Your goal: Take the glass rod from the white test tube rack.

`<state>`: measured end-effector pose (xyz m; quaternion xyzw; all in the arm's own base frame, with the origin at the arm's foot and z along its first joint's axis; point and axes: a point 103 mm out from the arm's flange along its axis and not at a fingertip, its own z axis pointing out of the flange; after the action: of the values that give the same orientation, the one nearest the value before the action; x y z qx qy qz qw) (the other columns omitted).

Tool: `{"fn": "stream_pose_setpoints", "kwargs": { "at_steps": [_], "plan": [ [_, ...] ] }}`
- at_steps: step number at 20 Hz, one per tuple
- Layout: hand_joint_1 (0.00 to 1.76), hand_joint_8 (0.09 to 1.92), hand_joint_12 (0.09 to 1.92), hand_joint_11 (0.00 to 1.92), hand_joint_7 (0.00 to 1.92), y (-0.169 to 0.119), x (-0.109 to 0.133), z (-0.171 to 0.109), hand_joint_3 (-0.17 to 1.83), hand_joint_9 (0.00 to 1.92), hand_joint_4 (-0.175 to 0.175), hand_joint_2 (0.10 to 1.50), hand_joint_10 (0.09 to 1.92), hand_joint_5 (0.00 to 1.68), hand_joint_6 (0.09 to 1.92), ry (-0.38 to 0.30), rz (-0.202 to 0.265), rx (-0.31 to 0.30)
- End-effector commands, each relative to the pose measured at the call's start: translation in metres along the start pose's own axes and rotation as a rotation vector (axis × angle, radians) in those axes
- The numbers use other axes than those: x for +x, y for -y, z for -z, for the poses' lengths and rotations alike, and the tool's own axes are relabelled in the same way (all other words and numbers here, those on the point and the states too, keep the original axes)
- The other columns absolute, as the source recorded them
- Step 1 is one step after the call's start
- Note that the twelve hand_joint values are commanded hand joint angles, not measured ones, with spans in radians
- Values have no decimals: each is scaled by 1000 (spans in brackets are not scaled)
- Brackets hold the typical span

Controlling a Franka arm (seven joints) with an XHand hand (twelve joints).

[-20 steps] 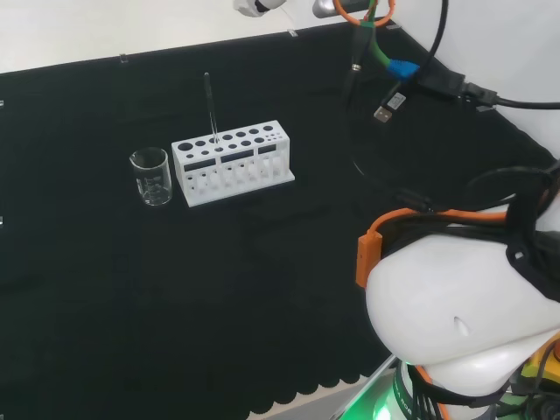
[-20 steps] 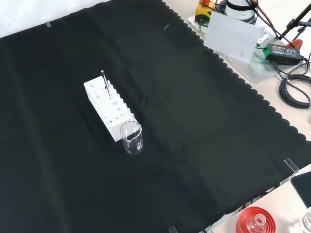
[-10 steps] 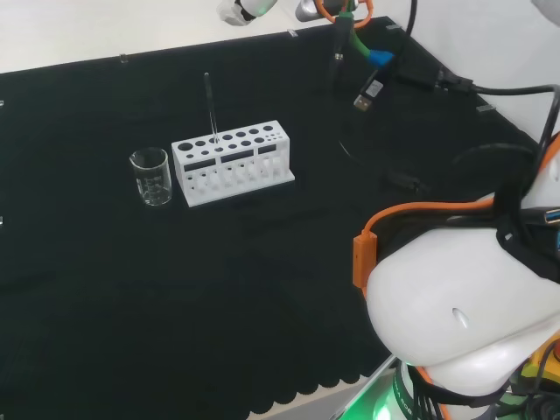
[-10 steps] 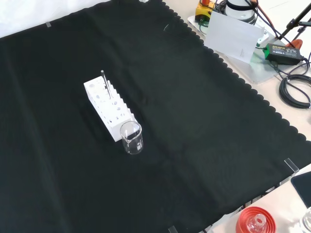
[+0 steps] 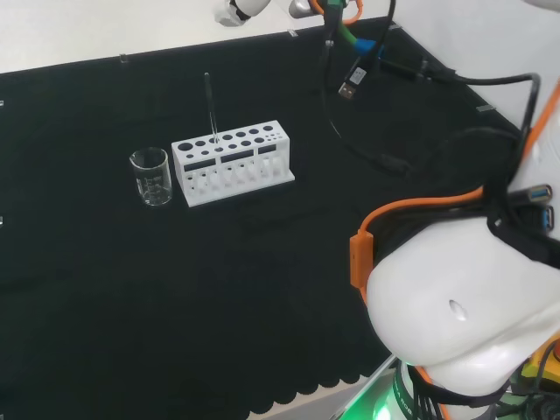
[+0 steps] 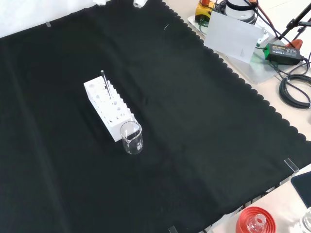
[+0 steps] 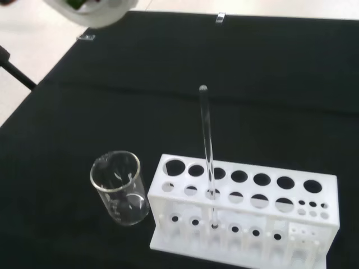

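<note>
A thin clear glass rod [image 5: 210, 109] stands upright in a hole of the white test tube rack [image 5: 232, 162] on the black cloth. In the front view the rod [image 6: 104, 81] rises from the rack's [image 6: 109, 109] far end. The wrist view looks down on the rod [image 7: 206, 140] and the rack [image 7: 241, 216] from a distance. A white part of the hand [image 5: 234, 10] shows at the head view's top edge, well above and beyond the rack. White bits of the hand [image 6: 138, 4] show at the front view's top edge. The hand [image 7: 90, 12] is a white blur in the wrist view.
An empty glass beaker [image 5: 151, 177] stands right beside the rack's end, also in the front view [image 6: 131, 138] and the wrist view [image 7: 119, 188]. Loose cables [image 5: 350, 79] hang from the arm. A red ribbed stand [image 6: 253, 221] sits off the cloth's near corner.
The hand and its dangling cables have moved left in the head view, towards the rack. White bits of the hand have entered the front view's top edge. Rod, rack and beaker have not moved.
</note>
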<state>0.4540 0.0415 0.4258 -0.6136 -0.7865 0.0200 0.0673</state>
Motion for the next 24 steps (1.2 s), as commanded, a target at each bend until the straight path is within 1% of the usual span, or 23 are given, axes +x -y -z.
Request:
{"fn": "stream_pose_setpoints", "kwargs": {
  "at_steps": [1, 3, 6, 10, 16, 18, 21, 24],
  "plan": [
    [819, 891, 1309, 432, 427, -42, -20, -28, 583, 488, -175, 661, 874, 492, 145, -25, 71, 36],
    [823, 890, 1309, 437, 430, -48, -19, -32, 584, 491, -175, 659, 873, 492, 148, -10, 100, 40],
    [833, 889, 1307, 441, 434, -59, -23, -38, 585, 495, -175, 655, 872, 493, 154, -15, 118, 55],
    [836, 888, 1305, 444, 441, -71, -26, -48, 589, 501, -175, 651, 872, 495, 161, -26, 123, 75],
    [845, 881, 1297, 458, 458, -86, -25, -58, 611, 515, -175, 631, 865, 493, 192, -48, 114, 86],
    [853, 880, 1297, 469, 468, -92, -22, -64, 619, 524, -175, 623, 864, 493, 206, -39, 113, 91],
    [908, 869, 1284, 505, 501, -98, -19, -72, 644, 566, -175, 596, 848, 490, 266, -36, 116, 97],
    [960, 854, 1276, 540, 537, -102, -17, -79, 699, 606, -175, 554, 828, 458, 395, -22, 114, 110]
  ]
}}
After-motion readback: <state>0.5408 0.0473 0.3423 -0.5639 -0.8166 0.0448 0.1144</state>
